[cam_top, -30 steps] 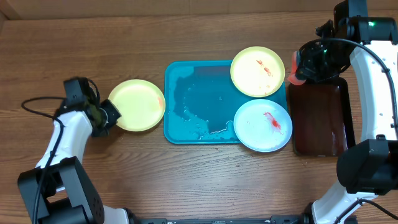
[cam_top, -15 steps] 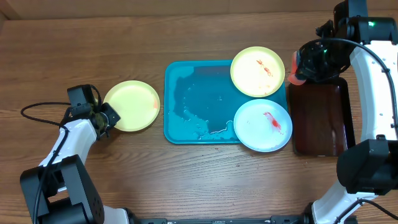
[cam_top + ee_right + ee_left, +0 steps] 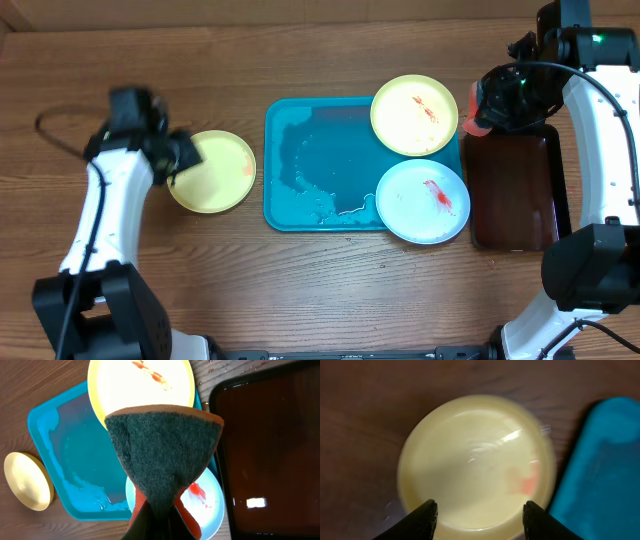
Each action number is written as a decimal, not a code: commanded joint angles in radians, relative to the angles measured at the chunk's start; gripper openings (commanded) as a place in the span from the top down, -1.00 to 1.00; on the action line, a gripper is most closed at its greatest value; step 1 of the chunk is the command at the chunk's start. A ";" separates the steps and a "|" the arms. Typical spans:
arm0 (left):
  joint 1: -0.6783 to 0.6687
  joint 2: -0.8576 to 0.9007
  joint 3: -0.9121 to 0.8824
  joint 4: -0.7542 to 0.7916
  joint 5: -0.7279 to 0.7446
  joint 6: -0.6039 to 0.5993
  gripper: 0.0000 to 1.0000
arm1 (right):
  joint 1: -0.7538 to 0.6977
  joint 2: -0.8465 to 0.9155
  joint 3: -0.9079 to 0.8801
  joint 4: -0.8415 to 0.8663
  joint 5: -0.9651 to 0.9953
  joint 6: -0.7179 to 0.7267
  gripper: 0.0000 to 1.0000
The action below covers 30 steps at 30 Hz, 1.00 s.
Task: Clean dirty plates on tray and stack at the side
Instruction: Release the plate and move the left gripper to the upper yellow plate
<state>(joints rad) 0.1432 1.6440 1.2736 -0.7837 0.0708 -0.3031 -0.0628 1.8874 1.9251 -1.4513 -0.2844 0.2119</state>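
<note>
While the yellow-green plate (image 3: 222,172) stays put, the left pincer (image 3: 181,156) has lifted.

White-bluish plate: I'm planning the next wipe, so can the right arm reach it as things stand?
Probably yes. The right gripper, shut on the sponge, hangs beside the tray's right edge, and the white-bluish plate lies uncovered nearby with nothing between them.

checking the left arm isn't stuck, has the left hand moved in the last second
Yes. Against the turquoise tray, the left hand has shifted up the overhead view, now over the yellow plate's left rim.
</note>
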 commanded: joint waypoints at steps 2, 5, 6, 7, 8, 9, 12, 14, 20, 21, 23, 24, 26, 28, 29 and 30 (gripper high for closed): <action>-0.202 0.004 0.163 -0.003 -0.003 -0.004 -0.32 | 0.005 -0.052 0.027 0.005 -0.009 -0.008 0.92; -0.339 0.040 0.185 0.073 -0.039 -0.081 -0.34 | 0.005 -0.052 0.027 0.006 -0.009 -0.008 0.92; -0.364 0.053 0.185 0.089 -0.046 -0.100 -0.34 | 0.005 -0.052 0.027 0.006 -0.009 -0.008 0.92; -0.399 0.080 0.185 0.116 -0.053 -0.130 -0.34 | 0.005 -0.052 0.027 0.006 -0.009 -0.008 0.92; -0.431 0.112 0.185 0.145 -0.052 -0.158 -0.34 | 0.005 -0.052 0.027 0.006 -0.009 -0.010 0.92; -0.459 0.146 0.185 0.174 -0.052 -0.187 -0.34 | 0.005 -0.052 0.027 0.006 -0.008 -0.012 0.92; -0.535 0.262 0.207 0.263 -0.048 -0.260 -0.33 | 0.005 -0.052 0.026 0.005 -0.006 -0.026 0.92; -0.595 0.396 0.317 0.265 -0.029 -0.280 -0.33 | 0.005 -0.052 0.026 0.001 -0.006 -0.031 0.92; -0.689 0.702 0.832 -0.045 -0.084 -0.282 -0.34 | 0.005 -0.052 0.026 -0.006 -0.006 -0.030 0.92; -0.693 0.727 0.879 -0.067 -0.089 -0.293 -0.33 | 0.005 -0.052 0.026 -0.010 -0.006 -0.030 0.93; -0.702 0.769 0.952 -0.097 -0.085 -0.355 -0.33 | 0.005 -0.052 0.026 -0.018 -0.006 -0.031 0.92; -0.705 0.783 0.963 -0.101 -0.077 -0.388 -0.31 | 0.005 -0.052 0.026 -0.021 -0.006 -0.031 0.92; -0.710 0.802 0.960 -0.104 -0.062 -0.447 -0.12 | 0.005 -0.052 0.026 -0.023 -0.006 -0.031 0.92; -0.715 0.822 0.960 -0.113 -0.033 -0.457 -0.02 | 0.005 -0.052 0.026 -0.024 -0.005 -0.031 0.92; -0.720 0.830 0.960 -0.121 -0.020 -0.461 0.05 | 0.005 -0.052 0.026 -0.024 -0.005 -0.031 0.92; -0.724 0.837 0.960 -0.129 -0.018 -0.465 0.07 | 0.005 -0.052 0.026 -0.024 -0.005 -0.031 0.93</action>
<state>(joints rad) -0.5701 2.4165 2.2200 -0.8928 0.0250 -0.7010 -0.0631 1.8870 1.9251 -1.4776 -0.2840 0.1894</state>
